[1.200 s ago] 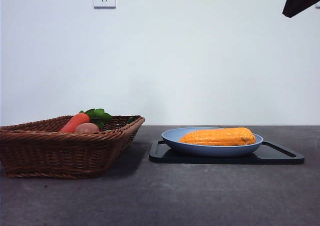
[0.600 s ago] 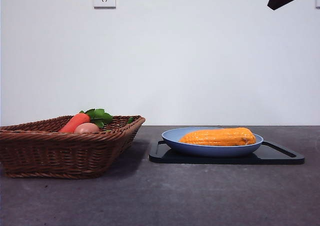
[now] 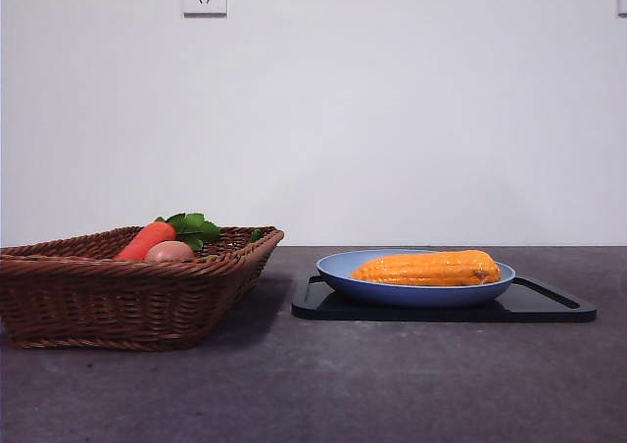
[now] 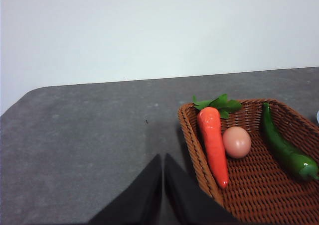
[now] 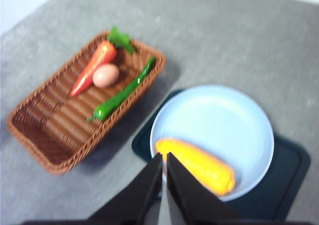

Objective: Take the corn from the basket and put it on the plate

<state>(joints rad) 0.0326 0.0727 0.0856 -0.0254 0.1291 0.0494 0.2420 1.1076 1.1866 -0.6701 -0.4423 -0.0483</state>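
**Corn is on the plate; clear the arm cleanly**

The corn (image 5: 197,166) lies on its side inside the blue plate (image 5: 249,116), just below and in front of the right gripper (image 5: 164,171), whose jaws are pressed together and hold nothing. The plate sits on a black tray (image 3: 549,306), with the wicker basket (image 5: 47,135) off to the gripper's far side, holding a carrot (image 5: 92,68), an egg (image 5: 105,75) and a green chili pepper (image 5: 122,96).

Judging from this, the placing is done and what remains is the retreat. Done well, that means lifting straight up and away from the plate, jaws kept shut, with no sideways sweep that could nudge the rim or roll the cob.

The left gripper (image 4: 163,172), jaws together and empty, is still moving above the table, back from the basket, with the carrot ahead to its right.
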